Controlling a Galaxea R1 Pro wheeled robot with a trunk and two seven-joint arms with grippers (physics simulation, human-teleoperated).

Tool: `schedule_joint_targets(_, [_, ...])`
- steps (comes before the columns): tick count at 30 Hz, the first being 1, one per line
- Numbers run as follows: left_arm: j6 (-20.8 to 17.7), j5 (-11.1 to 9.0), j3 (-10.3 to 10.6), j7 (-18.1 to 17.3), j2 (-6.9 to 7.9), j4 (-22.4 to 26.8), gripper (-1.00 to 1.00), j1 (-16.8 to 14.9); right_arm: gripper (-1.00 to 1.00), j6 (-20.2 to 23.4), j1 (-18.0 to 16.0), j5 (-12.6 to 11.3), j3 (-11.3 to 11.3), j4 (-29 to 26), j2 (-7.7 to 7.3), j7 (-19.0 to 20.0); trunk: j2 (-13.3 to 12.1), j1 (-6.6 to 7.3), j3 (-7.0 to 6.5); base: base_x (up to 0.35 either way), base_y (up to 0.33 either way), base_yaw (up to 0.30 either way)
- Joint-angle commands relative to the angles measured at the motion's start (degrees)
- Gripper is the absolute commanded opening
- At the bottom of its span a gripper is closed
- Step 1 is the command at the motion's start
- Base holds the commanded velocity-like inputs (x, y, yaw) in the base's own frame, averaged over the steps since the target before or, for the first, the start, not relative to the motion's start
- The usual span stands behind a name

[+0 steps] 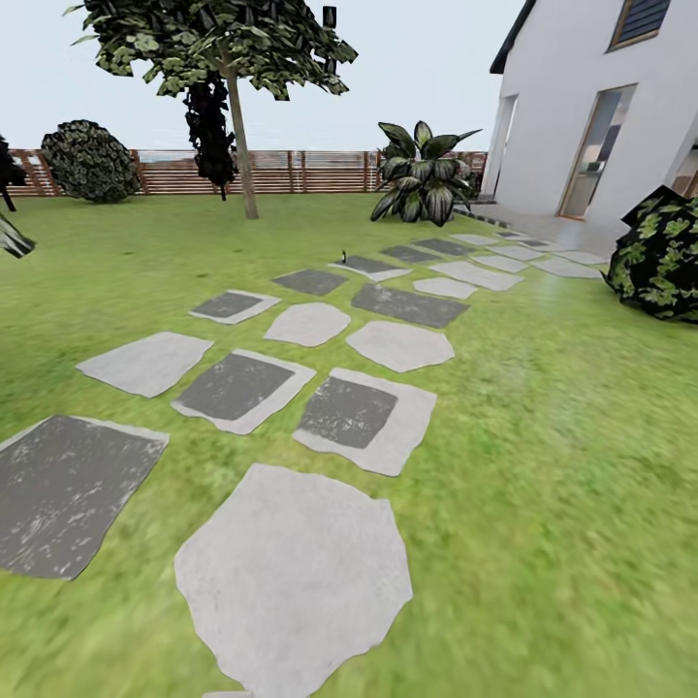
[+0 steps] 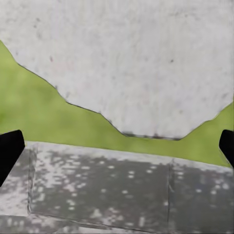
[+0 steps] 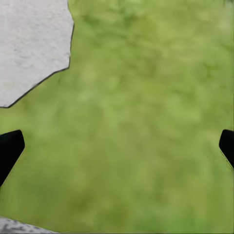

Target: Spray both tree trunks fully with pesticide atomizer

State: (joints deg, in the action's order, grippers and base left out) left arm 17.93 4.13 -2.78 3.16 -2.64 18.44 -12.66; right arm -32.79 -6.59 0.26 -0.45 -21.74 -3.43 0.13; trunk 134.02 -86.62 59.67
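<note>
One tree (image 1: 239, 136) stands at 11 o'clock by the fence (image 1: 291, 172); stones (image 1: 296, 572) cross the lawn (image 1: 543, 465). Left hand (image 2: 117, 148) and right hand (image 3: 117, 148) both released, empty, over the ground

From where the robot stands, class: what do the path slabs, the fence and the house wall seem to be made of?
Slabs: stone, probably; matte, pale or dark grey, speckled, irregular edges.
Fence: wood, apparently; brown horizontal slats between posts.
House wall: smooth white render or paint; which one is unclear.
</note>
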Motion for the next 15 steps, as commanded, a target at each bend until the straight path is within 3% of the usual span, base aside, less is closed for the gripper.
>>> schedule_joint_targets(1, [0.0, 0.0, 0.0, 0.0, 0.00, 0.0, 1.00, 0.0, 1.00, 0.0, 0.0, 0.0, 0.0, 0.0, 0.00, 0.0, 0.0, 0.00, 0.00, 0.340, 0.000, 0.000])
schedule_joint_targets(15, [0.0, 0.0, 0.0, 0.0, 0.09, 0.0, 1.00, 0.0, 1.00, 0.0, 0.0, 0.0, 0.1, 0.0, 0.00, 0.0, 0.0, 0.00, 0.00, 0.340, 0.000, 0.000])
